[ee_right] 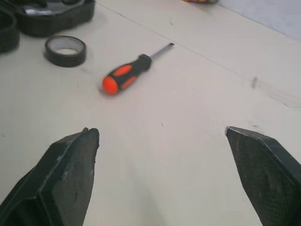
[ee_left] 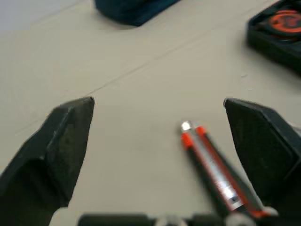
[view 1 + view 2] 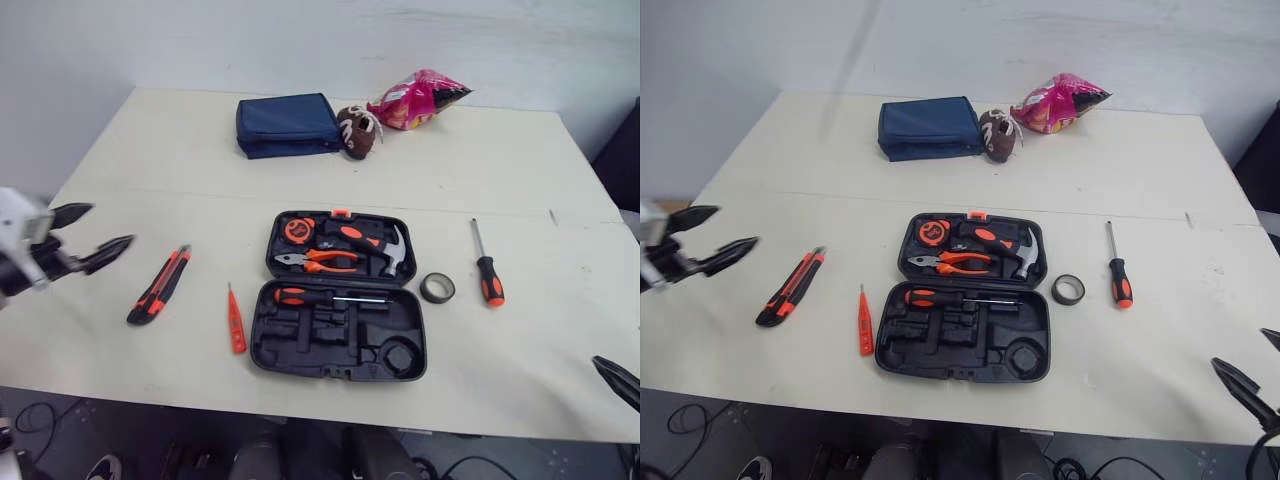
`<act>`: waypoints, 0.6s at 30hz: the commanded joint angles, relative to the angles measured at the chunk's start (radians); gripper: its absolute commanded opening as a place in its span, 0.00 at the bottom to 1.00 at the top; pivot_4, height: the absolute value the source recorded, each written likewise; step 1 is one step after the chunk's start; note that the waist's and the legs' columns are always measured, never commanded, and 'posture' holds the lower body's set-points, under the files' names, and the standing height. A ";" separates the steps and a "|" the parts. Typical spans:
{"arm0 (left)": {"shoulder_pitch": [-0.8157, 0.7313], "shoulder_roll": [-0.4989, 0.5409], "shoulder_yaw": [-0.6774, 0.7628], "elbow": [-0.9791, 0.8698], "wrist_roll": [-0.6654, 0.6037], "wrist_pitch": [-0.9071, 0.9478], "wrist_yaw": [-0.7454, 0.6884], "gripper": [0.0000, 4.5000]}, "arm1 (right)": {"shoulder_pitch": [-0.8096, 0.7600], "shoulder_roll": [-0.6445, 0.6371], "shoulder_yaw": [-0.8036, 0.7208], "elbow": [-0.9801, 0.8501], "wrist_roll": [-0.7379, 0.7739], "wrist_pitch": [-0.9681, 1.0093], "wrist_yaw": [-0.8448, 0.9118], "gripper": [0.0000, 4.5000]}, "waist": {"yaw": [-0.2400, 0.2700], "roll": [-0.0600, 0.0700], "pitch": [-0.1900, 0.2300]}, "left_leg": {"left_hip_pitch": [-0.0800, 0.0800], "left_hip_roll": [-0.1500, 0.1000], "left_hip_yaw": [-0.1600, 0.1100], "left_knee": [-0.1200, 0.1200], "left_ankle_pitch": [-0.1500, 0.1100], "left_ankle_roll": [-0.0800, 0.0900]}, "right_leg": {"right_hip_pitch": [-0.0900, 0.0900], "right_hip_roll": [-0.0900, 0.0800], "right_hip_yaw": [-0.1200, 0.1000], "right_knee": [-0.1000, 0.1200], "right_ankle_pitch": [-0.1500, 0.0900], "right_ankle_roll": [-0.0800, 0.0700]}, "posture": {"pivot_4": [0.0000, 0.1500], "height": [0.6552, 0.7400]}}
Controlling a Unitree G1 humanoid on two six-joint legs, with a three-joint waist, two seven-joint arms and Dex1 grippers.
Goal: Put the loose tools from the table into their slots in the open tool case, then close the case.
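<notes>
Tool case (image 3: 338, 372) lies open before you. Its far half holds a tape measure (image 3: 299, 229), pliers (image 3: 325, 261) and a hammer (image 3: 375, 246); its near half holds one stowed screwdriver (image 3: 320, 297), with the other moulded slots bare. Left of the case you have an orange tester (image 3: 236, 322) just beside it and a utility knife (image 3: 160, 284) farther out. To its right, a tape roll (image 3: 437, 288) lies near the rim and a loose screwdriver (image 3: 488, 270) beyond. Your left gripper (image 3: 105, 226) hovers left of the knife, fingers spread wide, empty. Your right gripper (image 1: 160, 131), right of the case and nearer you, gapes wide, holding nothing.
</notes>
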 commanded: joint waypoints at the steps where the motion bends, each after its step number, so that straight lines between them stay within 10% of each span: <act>1: 0.054 0.047 0.075 0.143 0.028 -0.112 0.013 1.00 | 0.021 0.013 -0.071 0.088 -0.007 -0.093 -0.027 1.00 | -0.001 0.000 0.000 | 0.003 0.000 0.001 -0.003 0.000 0.000 | 0.002 0.000 0.000 -0.001 0.000 0.000 | 1.00 1.00; 8: 0.030 0.030 0.083 0.211 -0.005 -0.192 0.064 1.00 | 0.026 0.064 -0.009 0.006 0.003 -0.067 -0.110 1.00 | -0.010 -0.002 0.000 | 0.012 0.002 -0.002 -0.006 -0.003 0.003 | 0.012 -0.003 -0.005 -0.001 -0.001 -0.003 | 1.00 1.00; 18: -0.025 -0.083 -0.127 -0.289 -0.130 0.058 0.009 1.00 | 0.027 0.025 0.133 -0.508 0.041 0.402 -0.391 1.00 | -0.010 0.001 0.000 | 0.010 0.001 -0.002 -0.007 0.000 -0.003 | 0.011 -0.004 -0.007 -0.002 -0.002 -0.003 | 1.00 1.00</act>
